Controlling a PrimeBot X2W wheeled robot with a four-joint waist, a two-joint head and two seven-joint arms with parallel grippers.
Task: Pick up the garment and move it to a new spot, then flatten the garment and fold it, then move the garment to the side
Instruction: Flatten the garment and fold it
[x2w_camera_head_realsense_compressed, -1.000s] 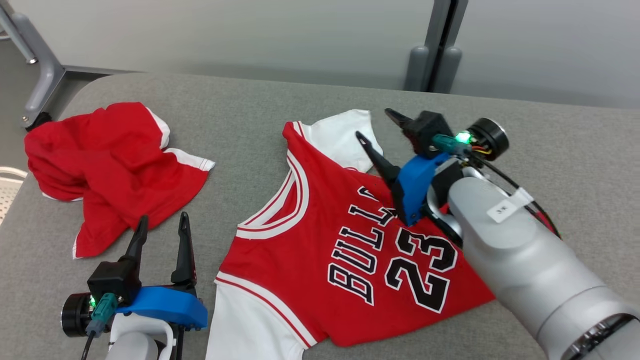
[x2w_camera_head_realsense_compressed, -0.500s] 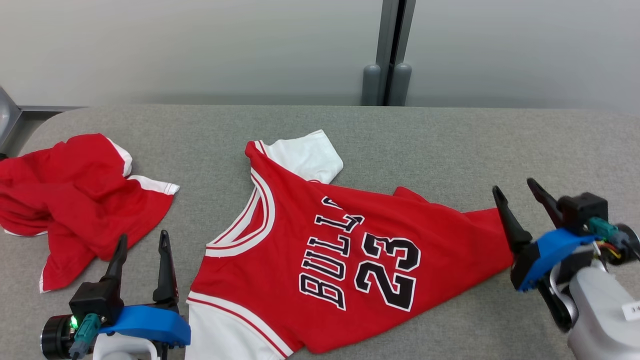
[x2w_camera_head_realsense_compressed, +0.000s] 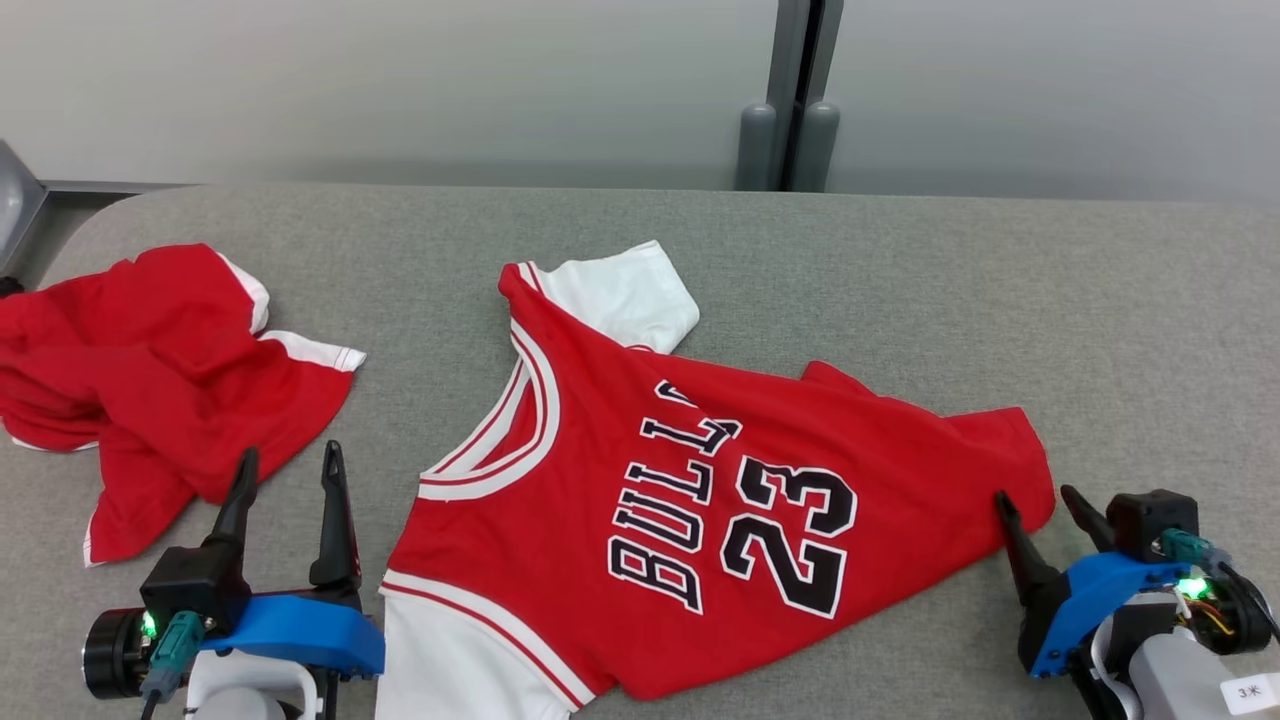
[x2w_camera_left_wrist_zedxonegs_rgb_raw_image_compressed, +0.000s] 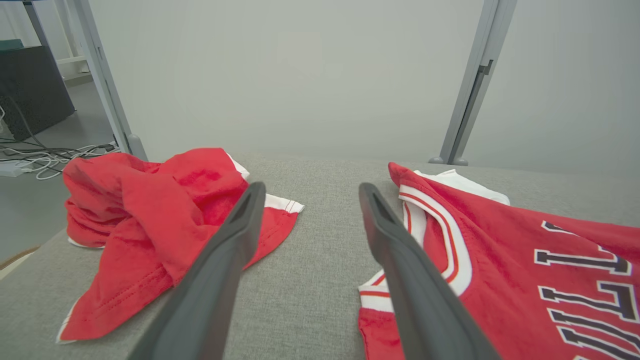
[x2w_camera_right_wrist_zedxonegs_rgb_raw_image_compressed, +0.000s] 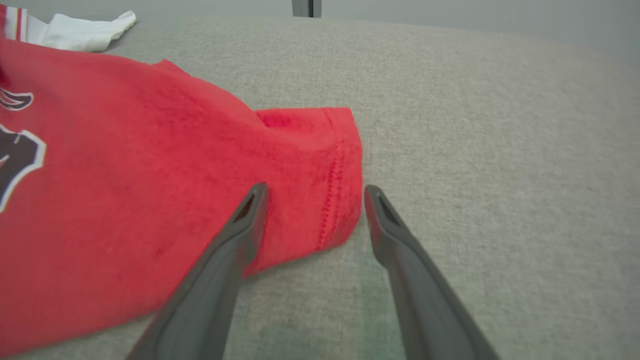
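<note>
Two garments lie on the grey padded table (x2w_camera_head_realsense_compressed: 900, 270). You will find the red Bulls jersey (x2w_camera_head_realsense_compressed: 700, 470) at the centre of the head view. It is spread front-up with the number 23 showing, the collar toward the robot's left and the hem toward its right. One white sleeve (x2w_camera_head_realsense_compressed: 620, 295) lies on the far side, and the other runs off the near edge of the picture. Note the raised fold along the far edge, close to the hem.

The crumpled red garment (x2w_camera_head_realsense_compressed: 170, 380), which has white trim, sits well apart from the jersey at the table's left end.

Check the left gripper (x2w_camera_head_realsense_compressed: 290, 452). It hangs over bare table between the two garments with its jaws spread wide and nothing between them.

Check the right gripper (x2w_camera_head_realsense_compressed: 1034, 495). It sits low at the jersey's hem corner (x2w_camera_right_wrist_zedxonegs_rgb_raw_image_compressed: 320, 165) with its jaws spread and gripping nothing. In the right wrist view the corner lies just ahead of the fingers (x2w_camera_right_wrist_zedxonegs_rgb_raw_image_compressed: 247, 215). One finger overlaps the red cloth, but you cannot tell from this angle whether it touches the fabric.

A grey upright post (x2w_camera_head_realsense_compressed: 800, 100) stands behind the table.
</note>
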